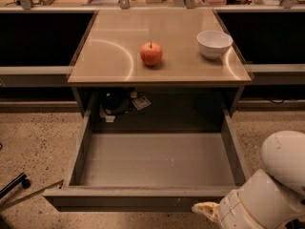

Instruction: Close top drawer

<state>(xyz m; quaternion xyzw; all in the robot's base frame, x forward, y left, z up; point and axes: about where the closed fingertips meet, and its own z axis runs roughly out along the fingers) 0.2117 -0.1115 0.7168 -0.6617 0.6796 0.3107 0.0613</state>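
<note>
One top drawer, and it's hanging wide out from under the tan tabletop, grey metal, its plain front panel down at the near edge of the picture and its two side walls running back to the cabinet. Up on the tabletop, count them: one red apple near the middle, one white bowl off toward the right back corner, the two well apart. Down in the bottom right corner comes the white arm, and the gripper shows as one pale tan tip just beside the right end of that front panel; whether it touches the panel can't be made out, but its grip is set fully open. In the dark recess behind the drawer sits one dark lump with a small pale tag beside it, any print too small to read. Two set-back grey fronts flank the cabinet, one each side. A black bar lies on the speckled floor at lower left.
</note>
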